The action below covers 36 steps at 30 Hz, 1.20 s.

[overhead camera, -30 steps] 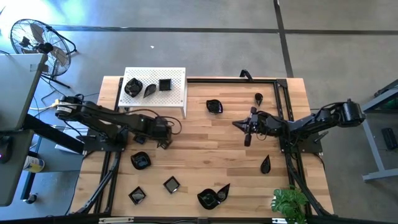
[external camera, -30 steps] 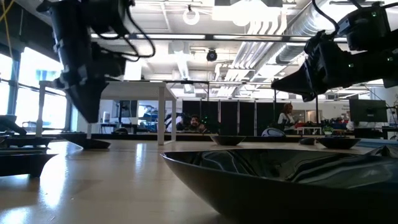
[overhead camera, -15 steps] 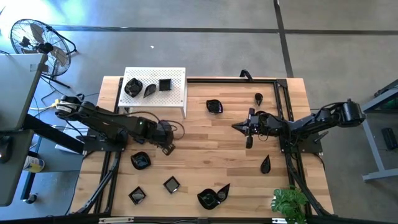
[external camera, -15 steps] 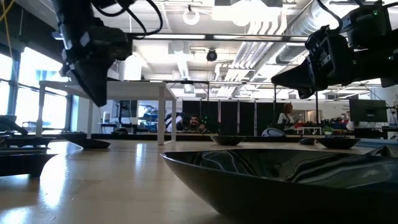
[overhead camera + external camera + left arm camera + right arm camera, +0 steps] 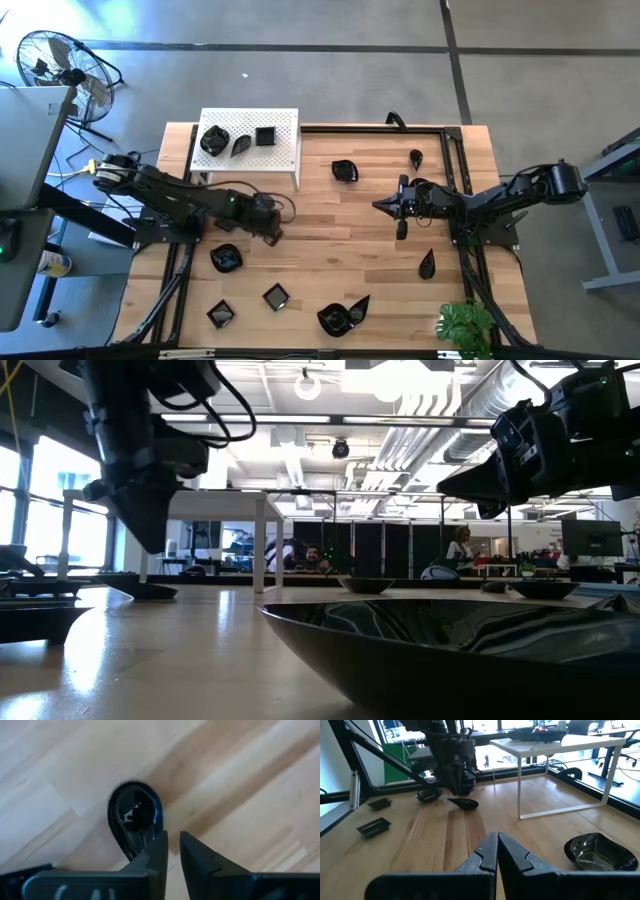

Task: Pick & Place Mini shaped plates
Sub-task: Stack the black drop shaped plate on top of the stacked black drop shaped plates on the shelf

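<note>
A black teardrop plate (image 5: 134,815) lies flat on the wooden table (image 5: 330,240). My left gripper (image 5: 173,845) hangs just above its narrow end, pointing steeply down, its fingers a narrow gap apart with nothing between them. The right wrist view shows that plate (image 5: 464,803) below the gripper. In the high view my left gripper (image 5: 268,234) covers the plate. My right gripper (image 5: 380,203) waits shut at mid-table, pointing level toward the left arm. Three plates (image 5: 240,142) sit on the white perforated stand (image 5: 285,150). Several more plates (image 5: 226,258) lie about the table.
Loose plates lie at the far middle (image 5: 344,171), the right (image 5: 427,264) and the near edge (image 5: 340,318); one fills the low view's foreground (image 5: 470,650). A black frame rail (image 5: 455,170) runs along the right side. A plant (image 5: 462,325) stands at the near right corner.
My left gripper has risen a little over the teardrop plate and sunk again to about its former height. The plate has stayed flat on the table.
</note>
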Available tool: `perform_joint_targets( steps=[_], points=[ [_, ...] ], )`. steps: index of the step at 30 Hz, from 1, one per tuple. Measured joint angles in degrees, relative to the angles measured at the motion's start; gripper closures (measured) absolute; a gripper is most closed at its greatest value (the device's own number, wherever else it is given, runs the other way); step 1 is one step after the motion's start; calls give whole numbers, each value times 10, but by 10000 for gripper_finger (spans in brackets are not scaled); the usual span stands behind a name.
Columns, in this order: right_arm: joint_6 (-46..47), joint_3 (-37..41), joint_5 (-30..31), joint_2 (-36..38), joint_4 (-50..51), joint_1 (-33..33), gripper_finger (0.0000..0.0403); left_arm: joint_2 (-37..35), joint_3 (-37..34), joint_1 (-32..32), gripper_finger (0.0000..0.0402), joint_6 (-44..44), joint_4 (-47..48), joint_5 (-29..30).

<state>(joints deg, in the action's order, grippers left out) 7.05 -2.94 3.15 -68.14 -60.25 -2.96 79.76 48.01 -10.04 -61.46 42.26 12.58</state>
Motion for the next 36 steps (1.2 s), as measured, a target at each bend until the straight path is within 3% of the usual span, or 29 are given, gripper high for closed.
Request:
perform_joint_targets(
  steps=[6,13,36],
  points=[
    [0,0,1,0,-4,0,402,27,0,39,328,28,-18,-45],
    [4,0,4,0,-4,0,403,59,1,41,327,46,-43,-57],
    [4,0,5,0,-4,0,402,86,0,40,328,55,-37,-27]
  ],
)
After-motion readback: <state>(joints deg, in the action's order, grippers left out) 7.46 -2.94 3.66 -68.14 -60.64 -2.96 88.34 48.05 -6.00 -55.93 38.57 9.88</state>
